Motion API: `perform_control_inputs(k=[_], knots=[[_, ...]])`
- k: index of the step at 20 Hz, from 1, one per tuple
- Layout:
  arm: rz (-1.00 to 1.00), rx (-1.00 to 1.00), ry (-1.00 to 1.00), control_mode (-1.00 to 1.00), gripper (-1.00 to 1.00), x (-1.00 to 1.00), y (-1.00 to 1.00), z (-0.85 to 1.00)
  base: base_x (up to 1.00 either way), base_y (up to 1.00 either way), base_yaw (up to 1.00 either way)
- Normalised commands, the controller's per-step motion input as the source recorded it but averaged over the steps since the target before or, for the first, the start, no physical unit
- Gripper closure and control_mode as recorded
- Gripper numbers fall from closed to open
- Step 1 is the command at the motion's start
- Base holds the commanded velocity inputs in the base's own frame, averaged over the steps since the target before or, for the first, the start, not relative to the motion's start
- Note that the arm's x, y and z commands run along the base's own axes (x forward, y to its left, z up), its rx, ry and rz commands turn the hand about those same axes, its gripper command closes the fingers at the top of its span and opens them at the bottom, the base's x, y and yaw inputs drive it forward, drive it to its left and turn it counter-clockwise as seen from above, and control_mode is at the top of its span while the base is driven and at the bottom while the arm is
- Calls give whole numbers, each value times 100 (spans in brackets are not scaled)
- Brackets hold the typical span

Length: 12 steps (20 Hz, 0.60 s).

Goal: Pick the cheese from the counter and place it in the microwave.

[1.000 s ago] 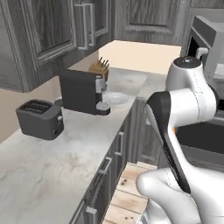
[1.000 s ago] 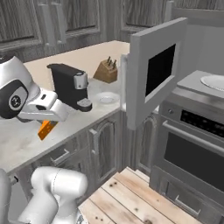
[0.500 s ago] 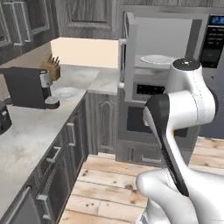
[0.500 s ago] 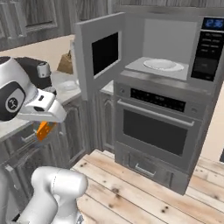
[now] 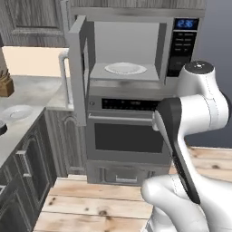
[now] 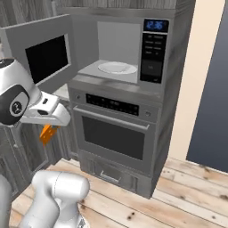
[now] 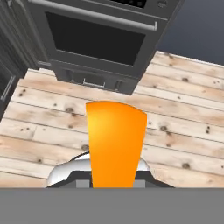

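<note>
My gripper (image 6: 48, 128) is shut on the cheese (image 6: 47, 133), a small orange wedge that hangs below the hand, left of the oven front and well above the wood floor. In the hand view the cheese (image 7: 116, 144) stands tall between the fingers, hiding the tips. The microwave (image 6: 127, 49) stands open ahead, above the level of the cheese, with a white plate (image 6: 116, 67) on its floor. Its door (image 5: 78, 68) is swung out to the left. The counter (image 5: 41, 87) lies at the far left.
A black-glass oven (image 6: 113, 136) sits under the microwave, with its drawer (image 7: 94, 82) close to the floor. A small plate (image 5: 17, 112) and a knife block (image 5: 5, 84) rest on the counter. Dark cabinet fronts (image 5: 27, 167) line the left. Wood floor (image 6: 178, 196) spreads to the right.
The whole picture has shifted: the base has turned from the counter to face the open microwave and oven. The cheese has stayed in the shut gripper throughout.
</note>
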Motion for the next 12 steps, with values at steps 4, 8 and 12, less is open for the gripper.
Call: perform_control_inputs(k=[4, 8, 12], knots=[[0, 0, 0, 100, 100, 0, 0, 0, 91, 9, 13], [0, 0, 0, 100, 100, 0, 0, 0, 77, 0, 13], [0, 0, 0, 100, 100, 0, 0, 0, 76, -6, 1]])
